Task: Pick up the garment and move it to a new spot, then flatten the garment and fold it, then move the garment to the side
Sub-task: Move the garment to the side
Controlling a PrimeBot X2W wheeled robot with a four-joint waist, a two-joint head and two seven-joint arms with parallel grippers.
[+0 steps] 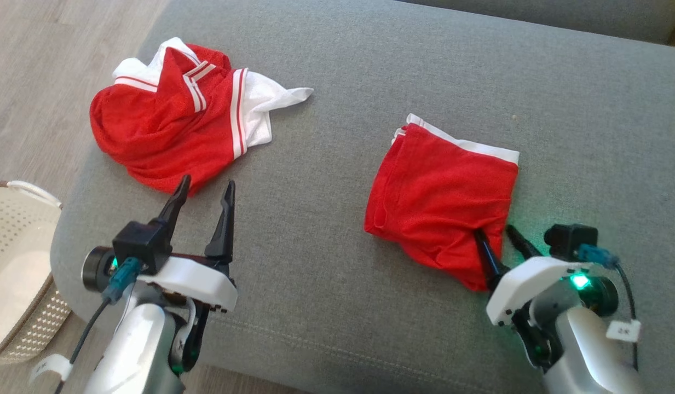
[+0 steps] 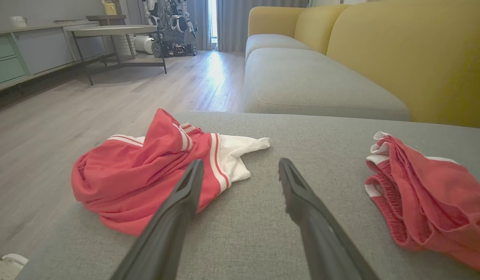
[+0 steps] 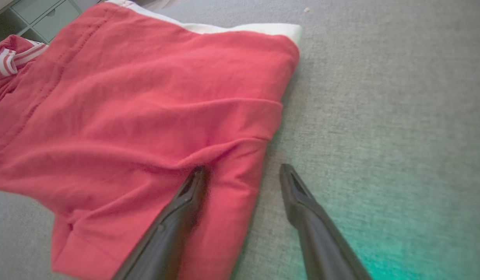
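A crumpled red and white garment (image 1: 173, 126) (image 2: 146, 179) lies at the far left of the grey cushion (image 1: 337, 82). My left gripper (image 1: 207, 181) (image 2: 240, 161) hovers open just in front of it, holding nothing. To the right lies a folded red garment (image 1: 441, 191) (image 2: 426, 194) (image 3: 146, 116) with a white band along its far edge. My right gripper (image 1: 494, 231) (image 3: 243, 169) is open at that garment's near right corner. One finger rests over the red cloth and the other over the bare cushion beside it.
A cream perforated basket (image 1: 19, 262) stands on the wooden floor (image 1: 30, 82) off the cushion's left edge. A yellow sofa back (image 2: 399, 58) rises behind the cushion. A round table (image 2: 111, 31) and cabinets stand farther off across the room.
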